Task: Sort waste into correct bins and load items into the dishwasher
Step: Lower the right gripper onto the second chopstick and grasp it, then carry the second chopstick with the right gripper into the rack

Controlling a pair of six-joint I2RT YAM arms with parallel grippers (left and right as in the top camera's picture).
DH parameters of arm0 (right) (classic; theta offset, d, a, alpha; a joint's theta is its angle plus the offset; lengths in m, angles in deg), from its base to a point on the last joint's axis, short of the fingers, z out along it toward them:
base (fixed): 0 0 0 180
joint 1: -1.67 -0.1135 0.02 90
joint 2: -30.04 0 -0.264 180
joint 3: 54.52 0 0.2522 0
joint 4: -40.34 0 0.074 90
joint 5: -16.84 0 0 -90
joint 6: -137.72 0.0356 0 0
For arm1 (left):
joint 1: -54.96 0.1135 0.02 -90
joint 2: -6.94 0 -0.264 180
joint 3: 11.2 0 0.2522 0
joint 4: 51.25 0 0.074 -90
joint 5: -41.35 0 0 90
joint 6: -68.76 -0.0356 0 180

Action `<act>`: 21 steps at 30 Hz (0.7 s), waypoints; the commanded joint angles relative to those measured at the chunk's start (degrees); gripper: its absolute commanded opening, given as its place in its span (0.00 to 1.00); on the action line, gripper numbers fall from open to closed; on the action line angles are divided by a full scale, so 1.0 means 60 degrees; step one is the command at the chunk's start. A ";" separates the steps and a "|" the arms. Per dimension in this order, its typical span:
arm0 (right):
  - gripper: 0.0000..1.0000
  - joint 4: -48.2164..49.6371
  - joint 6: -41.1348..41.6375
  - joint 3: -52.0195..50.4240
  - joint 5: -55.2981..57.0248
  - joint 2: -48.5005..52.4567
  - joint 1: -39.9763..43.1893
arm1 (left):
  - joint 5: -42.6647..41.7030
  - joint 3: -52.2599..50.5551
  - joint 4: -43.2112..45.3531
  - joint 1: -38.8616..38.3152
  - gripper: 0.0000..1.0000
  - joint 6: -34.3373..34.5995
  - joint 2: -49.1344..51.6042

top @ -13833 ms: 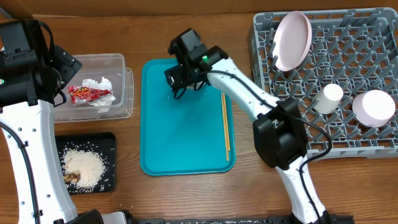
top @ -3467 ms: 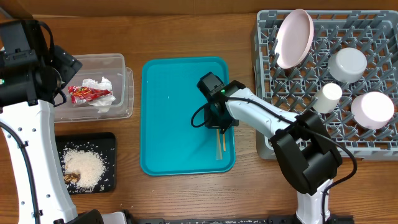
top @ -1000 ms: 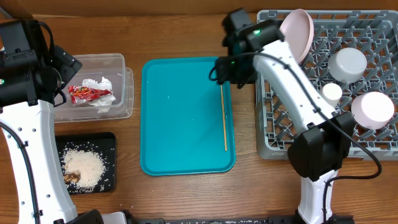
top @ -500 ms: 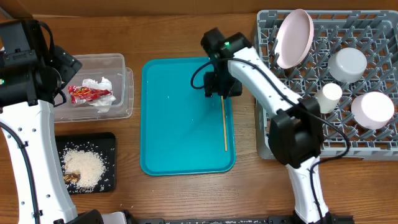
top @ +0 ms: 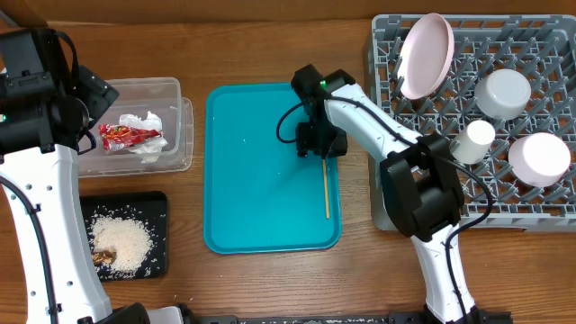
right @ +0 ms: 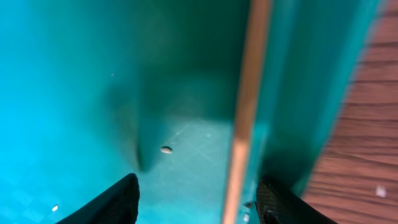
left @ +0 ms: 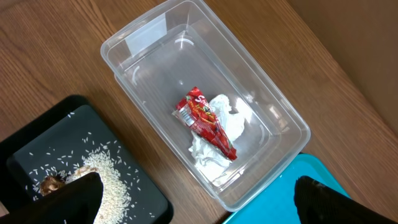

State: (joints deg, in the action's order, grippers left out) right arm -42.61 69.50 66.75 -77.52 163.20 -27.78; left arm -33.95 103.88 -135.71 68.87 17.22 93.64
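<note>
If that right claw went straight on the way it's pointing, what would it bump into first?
Probably the chopstick, lying between the open fingers of the right gripper, with the teal tray just beneath. Depth is hard to judge.

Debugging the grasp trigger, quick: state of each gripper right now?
Left gripper: open, holding nothing.
Right gripper: open, astride the chopstick, not gripping.

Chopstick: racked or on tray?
On tray: one chopstick lies flat by the right edge of the teal tray; right pincer open, straddling it.

light: bright, even | shadows: soft | right wrist: blurred (chopstick (right: 245, 112) smeared)
</note>
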 commanded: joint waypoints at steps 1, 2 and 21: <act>0.62 0.0178 0.0138 -0.0437 0.0113 0.0000 -0.0193 | -0.0033 0.0076 0.0036 -0.0007 1.00 -0.0087 0.0029; 0.61 0.0248 0.0175 -0.0525 0.0117 0.0000 -0.0248 | -0.0033 0.0076 0.0033 -0.0007 1.00 -0.0087 0.0029; 0.04 -0.1067 0.1067 0.0718 0.0470 -0.0036 -0.0546 | -0.0033 0.0076 0.0033 -0.0007 1.00 -0.0087 0.0029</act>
State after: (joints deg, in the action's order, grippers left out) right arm -46.61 75.40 65.35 -74.28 162.22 -32.18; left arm -33.95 103.88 -135.69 68.87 17.22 93.64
